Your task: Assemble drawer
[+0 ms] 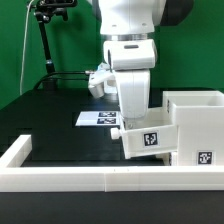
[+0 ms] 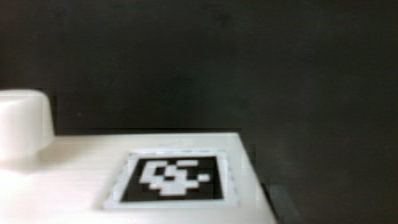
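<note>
The drawer's tall white housing (image 1: 196, 125) stands at the exterior view's right with its open side toward the arm. One small tray (image 1: 148, 140), tagged on its side and with its knob (image 1: 117, 130) pointing to the exterior view's left, sits against the housing's open side. My gripper (image 1: 134, 112) reaches straight down into this tray, and its fingers are hidden behind the tray wall. The wrist view shows a white tagged surface (image 2: 173, 176) and a white knob (image 2: 22, 125) up close, with no fingers in sight.
The marker board (image 1: 98, 118) lies flat on the black table behind the held-over tray. A low white rim (image 1: 90, 180) runs along the front and the exterior view's left. A black stand (image 1: 45, 40) and a cable are at the back left.
</note>
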Robot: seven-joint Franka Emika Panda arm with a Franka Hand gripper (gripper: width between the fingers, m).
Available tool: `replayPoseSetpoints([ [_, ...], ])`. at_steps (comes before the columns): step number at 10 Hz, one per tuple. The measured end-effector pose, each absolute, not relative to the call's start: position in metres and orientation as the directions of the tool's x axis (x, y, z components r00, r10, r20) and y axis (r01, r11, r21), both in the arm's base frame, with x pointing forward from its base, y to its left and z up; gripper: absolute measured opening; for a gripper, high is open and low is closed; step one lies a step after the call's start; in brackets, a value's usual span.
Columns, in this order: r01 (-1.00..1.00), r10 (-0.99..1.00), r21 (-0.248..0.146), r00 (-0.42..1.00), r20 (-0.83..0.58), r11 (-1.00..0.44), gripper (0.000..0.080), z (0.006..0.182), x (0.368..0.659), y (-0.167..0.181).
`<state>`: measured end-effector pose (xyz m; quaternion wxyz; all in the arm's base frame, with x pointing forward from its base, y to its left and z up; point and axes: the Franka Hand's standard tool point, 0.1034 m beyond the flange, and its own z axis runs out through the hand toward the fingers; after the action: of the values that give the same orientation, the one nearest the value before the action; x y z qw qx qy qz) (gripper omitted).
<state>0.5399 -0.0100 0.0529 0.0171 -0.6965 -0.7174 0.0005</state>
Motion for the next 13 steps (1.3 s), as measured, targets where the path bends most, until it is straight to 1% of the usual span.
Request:
replayPoseSetpoints([
  [2,1.0,1.0,-0.026,-0.008,0.023,0.009,0.0044,0.0517,0.5398,-0.01],
  [4,0.999,0.999,-0.019,0.043,0.025,-0.043,0.0044,0.0485,0.5401,-0.0013],
  [9,0.999,0.998,-0.017,0.049,0.026,-0.049,0.0044,0.048,0.5405,-0.0015],
  [11,1.0,1.0,-0.009,0.021,0.019,-0.021,0.0044,0.0482,0.5412,-0.0026],
  [13,1.0,1.0,-0.01,0.009,0.009,-0.009,0.0044,0.0487,0.5412,-0.0003],
])
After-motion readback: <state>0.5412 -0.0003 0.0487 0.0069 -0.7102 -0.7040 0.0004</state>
